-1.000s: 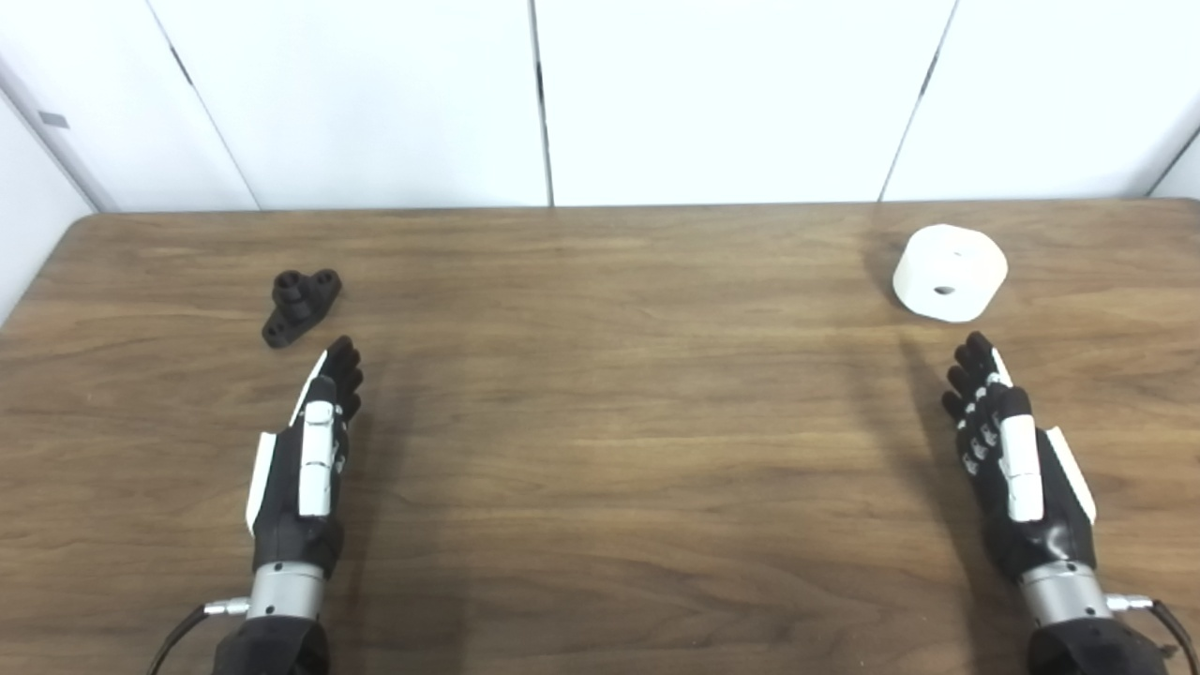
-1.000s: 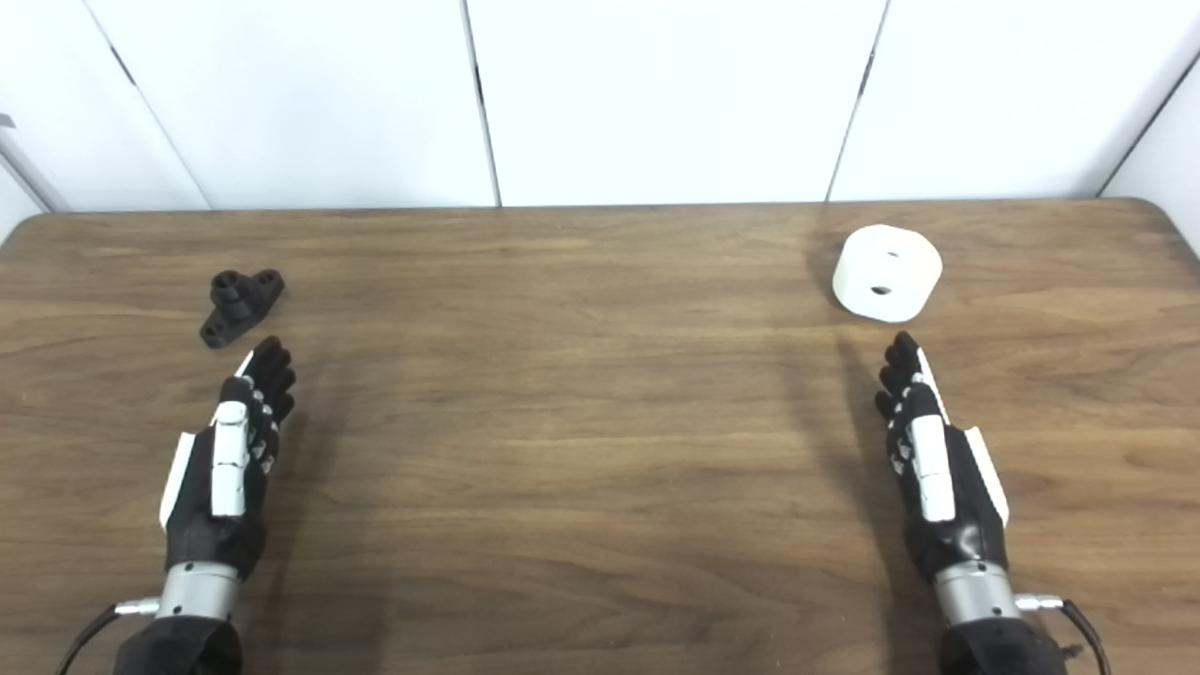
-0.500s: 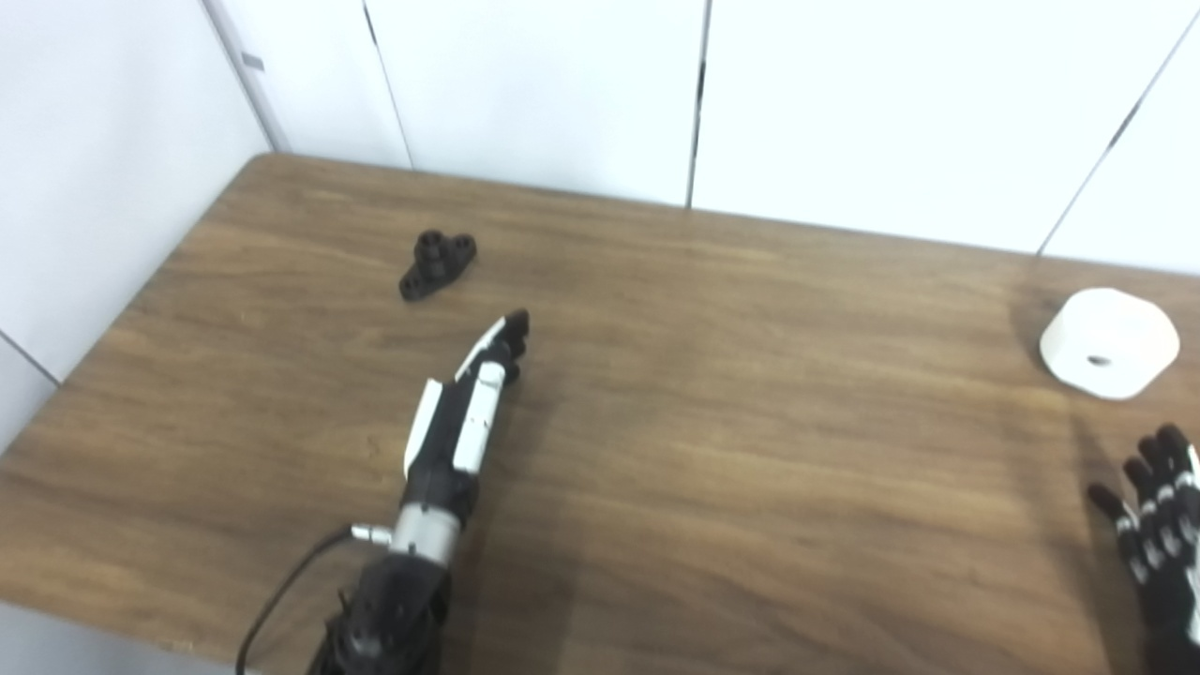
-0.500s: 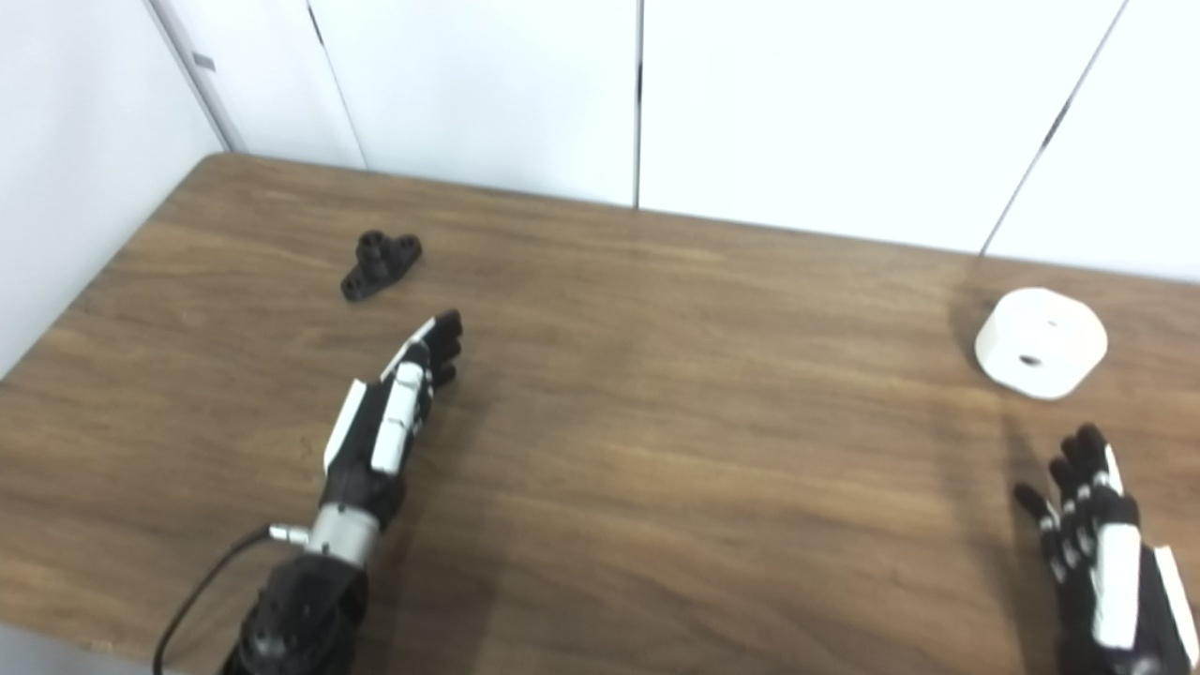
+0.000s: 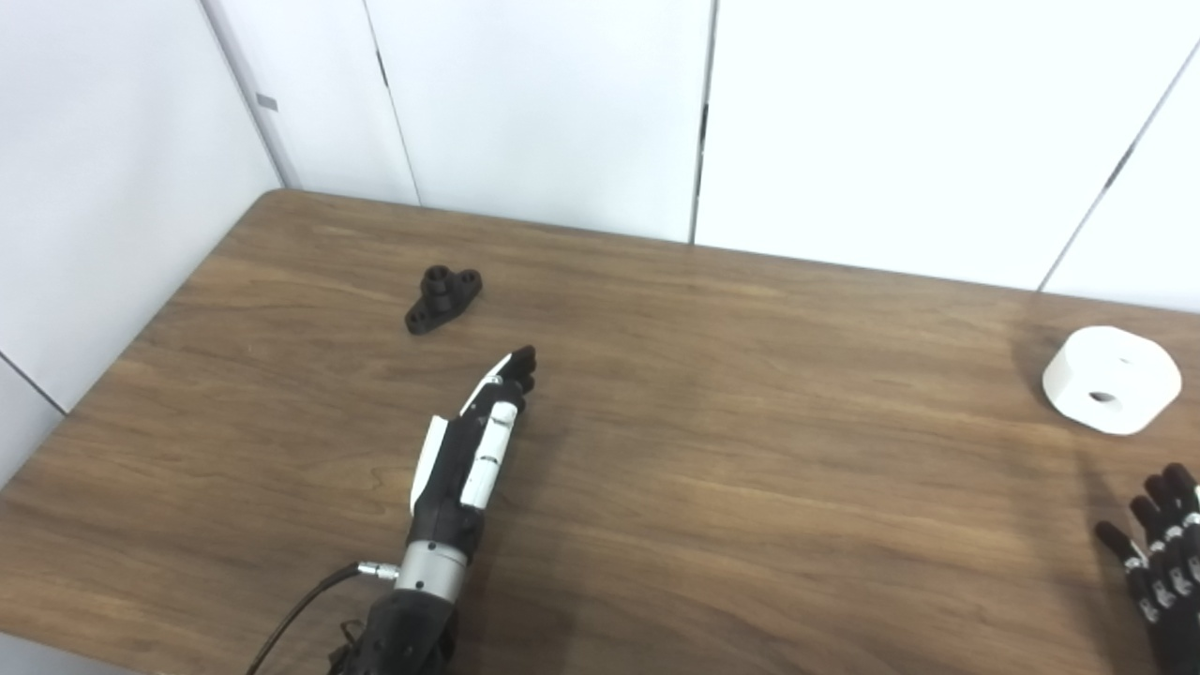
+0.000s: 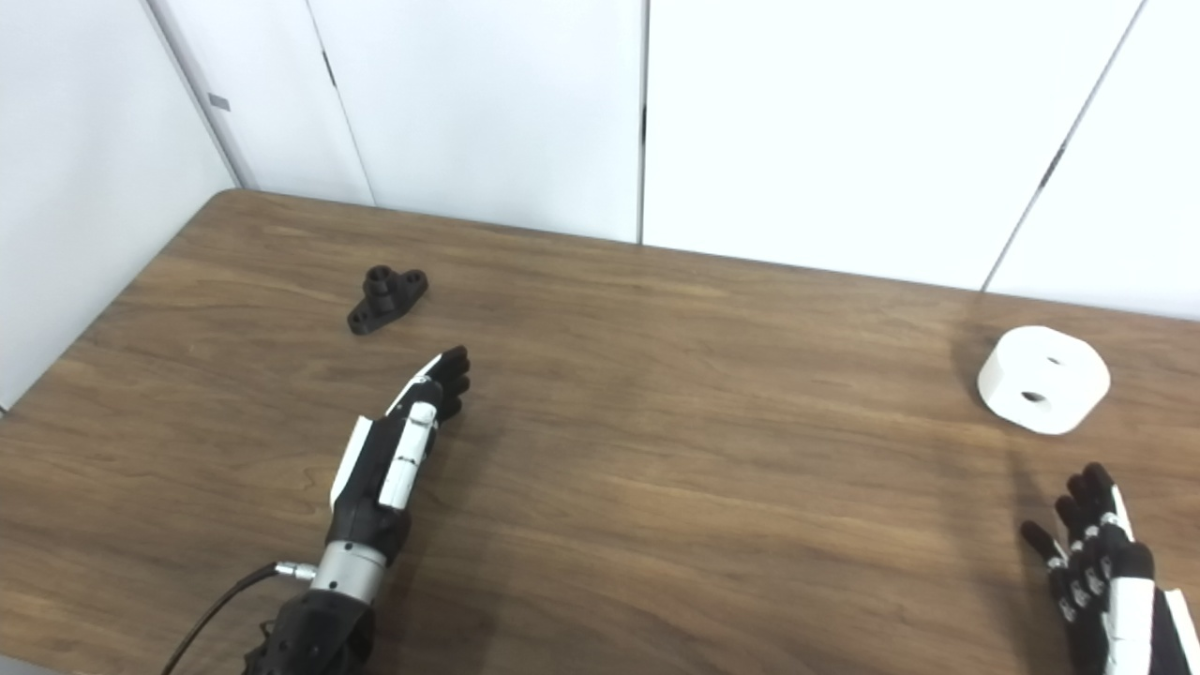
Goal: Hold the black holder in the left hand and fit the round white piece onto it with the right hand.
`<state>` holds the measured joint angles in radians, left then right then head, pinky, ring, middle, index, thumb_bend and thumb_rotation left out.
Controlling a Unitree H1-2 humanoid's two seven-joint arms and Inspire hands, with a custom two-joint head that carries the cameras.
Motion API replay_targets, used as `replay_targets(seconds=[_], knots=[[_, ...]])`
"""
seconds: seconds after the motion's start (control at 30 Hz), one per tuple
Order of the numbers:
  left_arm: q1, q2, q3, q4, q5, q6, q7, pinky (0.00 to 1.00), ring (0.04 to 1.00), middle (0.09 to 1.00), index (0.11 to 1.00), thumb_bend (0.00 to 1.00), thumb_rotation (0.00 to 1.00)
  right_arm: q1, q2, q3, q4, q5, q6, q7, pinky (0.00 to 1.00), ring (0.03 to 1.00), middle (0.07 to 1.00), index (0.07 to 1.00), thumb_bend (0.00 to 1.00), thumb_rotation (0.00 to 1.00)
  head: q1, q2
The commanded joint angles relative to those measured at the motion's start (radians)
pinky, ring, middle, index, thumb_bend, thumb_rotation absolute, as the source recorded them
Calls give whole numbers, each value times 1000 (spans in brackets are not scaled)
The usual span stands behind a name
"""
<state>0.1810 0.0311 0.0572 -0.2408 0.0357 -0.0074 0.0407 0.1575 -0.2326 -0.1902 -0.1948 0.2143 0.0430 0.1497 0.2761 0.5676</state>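
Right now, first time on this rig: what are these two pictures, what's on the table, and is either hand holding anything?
Both pictures come from two cameras side by side on the robot's head, showing one scene. The black-and-white shapes rising from the bottom edge are its own hands. The left hand is open, short of the black holder lying on the wooden table. The right hand is open too, short of the round white piece near the right edge. Nothing is held yet.

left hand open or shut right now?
Open: the left hand lies flat with fingers extended, holding nothing, short of the black holder.
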Motion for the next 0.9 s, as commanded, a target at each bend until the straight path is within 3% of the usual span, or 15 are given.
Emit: replay_targets(seconds=[0.0, 0.23, 0.43, 0.63, 0.73, 0.8, 0.87], knots=[[14, -7, -5, -5, 18, -36, 9, 955, 937, 931, 908, 461, 902, 1, -24, -5, 15, 4, -12, 12, 1000, 1000, 1000, 1000, 700, 1000, -1, -8], [7, 0, -7, 31, 36, -59, 9, 957, 913, 924, 914, 512, 902, -3, -24, -1, 62, -3, -63, 15, 1000, 1000, 1000, 1000, 660, 1000, -10, -42], [15, -1, -11, 29, 46, -55, 3, 970, 930, 936, 923, 471, 931, -6, -28, 0, 86, 0, -84, 19, 1000, 1000, 1000, 1000, 671, 1000, -12, -50], [16, 2, -11, 35, 56, -47, 3, 998, 930, 938, 930, 535, 926, -12, -26, -1, 123, 11, -122, 26, 1000, 1000, 1000, 1000, 636, 1000, -22, -61], [15, 8, -16, 32, 68, -47, 0, 964, 936, 941, 933, 527, 926, -16, -26, 1, 129, 13, -122, 28, 1000, 1000, 1000, 1000, 658, 1000, -23, -62], [18, 10, -16, 25, 72, -39, -3, 980, 947, 947, 940, 528, 907, -14, -27, 5, 123, 5, -116, 26, 1000, 1000, 1000, 1000, 658, 1000, -24, -66], [21, 12, -14, 15, 106, -33, 9, 952, 951, 954, 951, 517, 802, -12, -25, 9, 120, 5, -113, 27, 1000, 1000, 1000, 1000, 662, 1000, -33, -71]])
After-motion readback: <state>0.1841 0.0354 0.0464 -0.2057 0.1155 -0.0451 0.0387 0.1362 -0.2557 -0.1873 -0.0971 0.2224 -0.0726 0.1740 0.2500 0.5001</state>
